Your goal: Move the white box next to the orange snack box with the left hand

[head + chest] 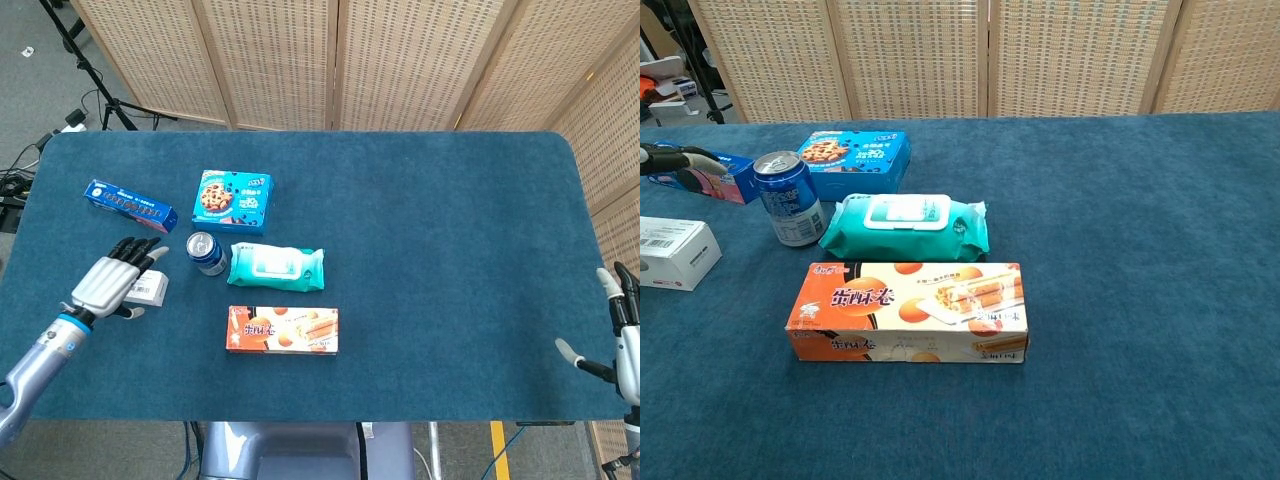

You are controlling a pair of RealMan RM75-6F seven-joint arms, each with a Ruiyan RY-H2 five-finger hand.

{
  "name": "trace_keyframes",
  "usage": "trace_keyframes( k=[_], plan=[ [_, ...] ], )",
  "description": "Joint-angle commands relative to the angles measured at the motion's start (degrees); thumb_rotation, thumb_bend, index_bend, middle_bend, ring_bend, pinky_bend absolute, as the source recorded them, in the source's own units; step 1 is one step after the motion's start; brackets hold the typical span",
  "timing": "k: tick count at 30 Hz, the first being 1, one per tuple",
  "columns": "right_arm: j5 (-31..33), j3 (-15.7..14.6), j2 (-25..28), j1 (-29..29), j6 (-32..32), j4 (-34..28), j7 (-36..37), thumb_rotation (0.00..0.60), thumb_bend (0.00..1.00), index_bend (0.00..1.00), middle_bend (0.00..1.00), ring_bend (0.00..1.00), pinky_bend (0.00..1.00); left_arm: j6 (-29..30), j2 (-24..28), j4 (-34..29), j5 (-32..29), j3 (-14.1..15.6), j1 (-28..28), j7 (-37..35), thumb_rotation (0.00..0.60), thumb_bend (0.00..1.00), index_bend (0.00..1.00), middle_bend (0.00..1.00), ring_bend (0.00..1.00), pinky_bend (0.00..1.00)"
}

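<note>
The white box (pixel 153 291) lies at the table's left side, and its left part is hidden under my left hand (pixel 110 282) in the head view. That hand hovers over it with fingers spread and nothing held. In the chest view the white box (pixel 675 252) lies bare at the left edge, with only the left hand's fingertips (pixel 678 157) showing above and behind it. The orange snack box (pixel 282 330) lies flat near the front middle, to the right of the white box, and is seen close up as orange snack box (pixel 908 311). My right hand (pixel 625 338) stays open off the table's right edge.
A soda can (pixel 206 252) stands just right of the left hand. A teal wipes pack (pixel 276 267) lies beside it, behind the orange box. A blue cookie box (pixel 233 200) and a long blue box (pixel 130 205) sit farther back on the blue table (pixel 450 250).
</note>
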Motion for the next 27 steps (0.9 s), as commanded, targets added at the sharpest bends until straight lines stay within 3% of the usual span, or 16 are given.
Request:
trace_keyframes(
  k=[1, 7, 14, 20, 27],
  plan=[
    [0.14, 0.07, 0.0, 0.03, -0.1, 0.04, 0.09, 0.6, 0.0, 0.0, 0.0, 0.0, 0.0, -2.52, -1.37, 1.77, -1.34, 0.44, -1.6, 2.79, 0.6, 0.0, 0.13, 0.01, 0.0, 0.01],
    [0.34, 0.17, -0.04, 0.08, -0.22, 0.12, 0.2, 0.6, 0.0, 0.0, 0.0, 0.0, 0.0, -5.25, -2.56, 3.72, -3.5, 1.22, -2.55, 4.85, 0.6, 0.0, 0.22, 0.11, 0.01, 0.1],
    [0.25, 0.08, -0.12, 0.18, -0.46, 0.0, 0.07, 0.6, 0.0, 0.0, 0.0, 0.0, 0.0, -5.89, -5.36, 7.76, -5.65, 1.69, -2.92, 3.19, 0.6, 0.02, 0.33, 0.29, 0.19, 0.25],
    [0.38, 0.09, -0.05, 0.19, -0.61, 0.06, 0.49, 0.6, 0.0, 0.0, 0.0, 0.0, 0.0, -2.69, -5.82, 8.51, -4.81, 2.15, -2.39, 0.48, 0.6, 0.09, 0.46, 0.44, 0.34, 0.35],
    [0.08, 0.01, 0.25, -0.03, -0.25, -0.1, 1.28, 0.6, 0.0, 0.0, 0.0, 0.0, 0.0, 3.45, -1.73, 3.67, -3.35, 2.9, 0.4, -9.63, 0.6, 0.11, 0.49, 0.47, 0.36, 0.36]
  ],
)
